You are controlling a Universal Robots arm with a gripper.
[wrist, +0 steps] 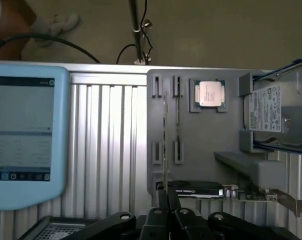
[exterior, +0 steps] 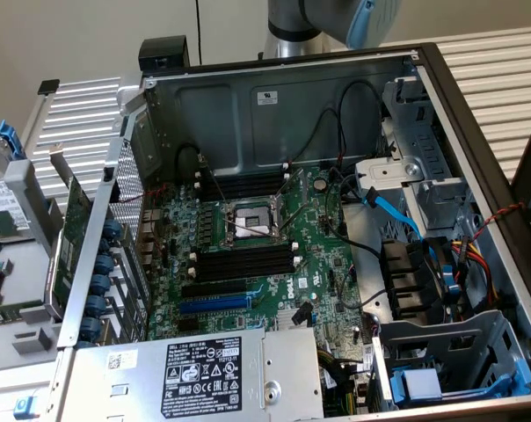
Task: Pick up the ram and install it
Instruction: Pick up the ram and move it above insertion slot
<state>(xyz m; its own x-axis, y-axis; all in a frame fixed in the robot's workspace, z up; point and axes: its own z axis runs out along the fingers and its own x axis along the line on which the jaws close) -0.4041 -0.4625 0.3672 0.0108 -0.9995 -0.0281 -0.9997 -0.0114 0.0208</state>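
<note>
1. Your open computer case (exterior: 441, 97) is boxy sheet steel. The green motherboard (exterior: 274, 220) lies flat inside it, with long black memory slots (exterior: 248, 261) tipped by white clips.
2. On the ribbed aluminium table (wrist: 111, 140) sits a matte grey moulded tray (wrist: 201, 145), which holds a boxy metal hard drive (wrist: 278, 112).
3. Your gripper (wrist: 168, 197) hangs at 1 end of the ram, its black fingers drawn together with the ram between the tips.
4. The ram (wrist: 164, 140) is held on edge in your gripper, out of the tray's notched holders. You see it as 1 thin, straight, pale line.
5. A square, silver-lidded processor (wrist: 209, 93) rests in the tray near the ram.
</note>
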